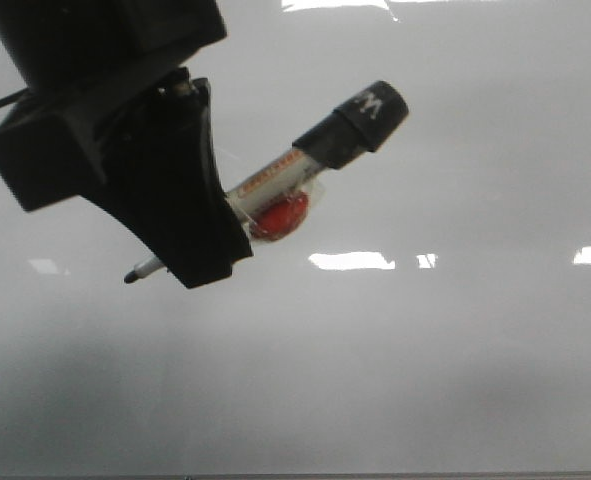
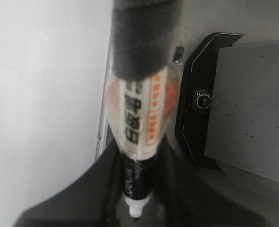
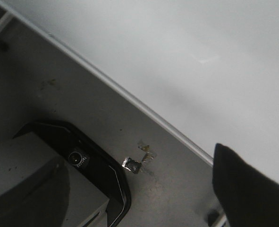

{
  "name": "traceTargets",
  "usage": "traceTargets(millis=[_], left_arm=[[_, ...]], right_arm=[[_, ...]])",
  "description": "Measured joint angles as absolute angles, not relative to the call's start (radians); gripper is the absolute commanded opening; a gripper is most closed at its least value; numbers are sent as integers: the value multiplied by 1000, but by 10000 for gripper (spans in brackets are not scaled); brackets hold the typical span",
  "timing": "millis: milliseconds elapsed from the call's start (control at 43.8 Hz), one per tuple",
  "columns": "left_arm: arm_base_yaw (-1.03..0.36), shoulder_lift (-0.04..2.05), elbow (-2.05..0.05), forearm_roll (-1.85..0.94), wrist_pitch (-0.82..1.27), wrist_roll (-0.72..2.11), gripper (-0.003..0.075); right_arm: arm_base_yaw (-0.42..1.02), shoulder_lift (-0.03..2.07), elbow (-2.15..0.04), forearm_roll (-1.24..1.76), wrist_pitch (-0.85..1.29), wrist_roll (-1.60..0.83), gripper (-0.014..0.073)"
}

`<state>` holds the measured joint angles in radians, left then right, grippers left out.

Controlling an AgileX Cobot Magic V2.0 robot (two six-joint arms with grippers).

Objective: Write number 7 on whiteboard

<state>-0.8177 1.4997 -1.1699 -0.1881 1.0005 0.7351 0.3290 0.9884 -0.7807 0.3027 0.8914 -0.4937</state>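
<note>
My left gripper (image 1: pixel 203 215) is shut on a marker (image 1: pixel 305 160) and holds it slanted over the whiteboard (image 1: pixel 395 380). The marker has a white body with an orange label, a red lump taped to it and a black cap on its raised end. Its bare tip (image 1: pixel 130 277) points down to the left, and I cannot tell whether it touches the board. The left wrist view shows the marker (image 2: pixel 139 118) between the dark fingers (image 2: pixel 73 208). No number 7 shows on the board. My right gripper (image 3: pixel 144 198) hangs open and empty beside the board's edge, two dark fingers (image 3: pixel 245 191) in view.
The whiteboard's metal edge (image 3: pixel 130 97) runs along a grey table (image 3: pixel 177 189). A black device with a small lens (image 3: pixel 78 158) stands on the table next to the board, also seen in the left wrist view (image 2: pixel 201 101). A foil scrap (image 3: pixel 132 164) lies near it.
</note>
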Motion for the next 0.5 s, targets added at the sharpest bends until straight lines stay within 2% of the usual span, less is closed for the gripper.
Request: traceTargets(millis=[228, 502], left_arm=[[-862, 1504, -1170, -188, 993, 782, -20], [-883, 1504, -1170, -188, 974, 810, -20]], right_arm=[[449, 1002, -781, 509, 869, -842, 634], [544, 1075, -811, 677, 808, -1060, 634]])
